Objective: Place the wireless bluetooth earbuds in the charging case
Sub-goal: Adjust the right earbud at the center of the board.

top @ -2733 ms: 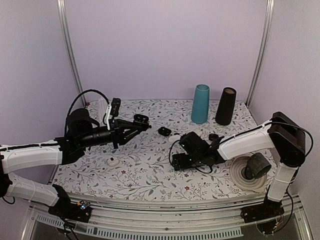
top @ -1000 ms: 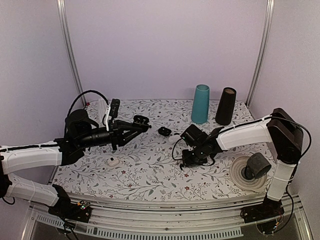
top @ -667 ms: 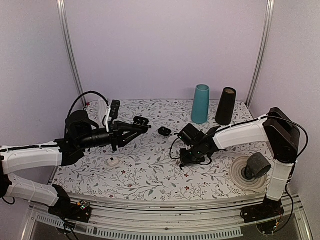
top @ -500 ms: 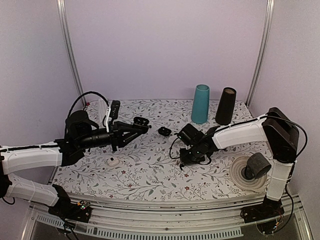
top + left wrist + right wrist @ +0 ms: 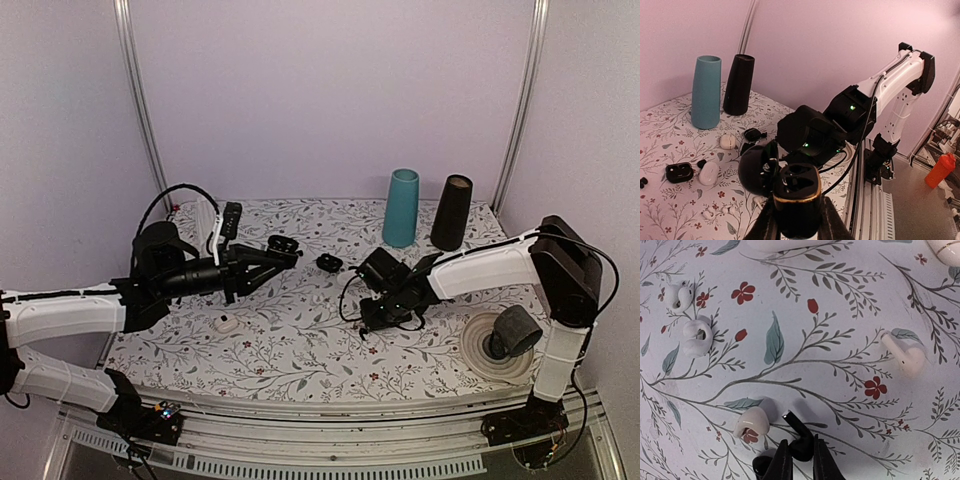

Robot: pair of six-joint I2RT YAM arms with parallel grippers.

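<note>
Right wrist view: black earbud [image 5: 796,432] partly hidden inside right gripper [image 5: 799,444]; two white cases [image 5: 785,243] cut off at top edge. Top view: gripper tips hidden under wrist.

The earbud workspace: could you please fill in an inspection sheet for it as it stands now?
Surface: floral cloth, lies flat.
Job's things: black case, lid open, held up; black earbud pinched down at the cloth; white earbuds loose nearby.
Clutter: teal vase, black vase, dark roll on white dish.
Grippers: left gripper shut on black case; right gripper shut on black earbud.
Cables: black cable hangs in a slack loop.
Surroundings: lilac walls; orange bottle outside.
</note>
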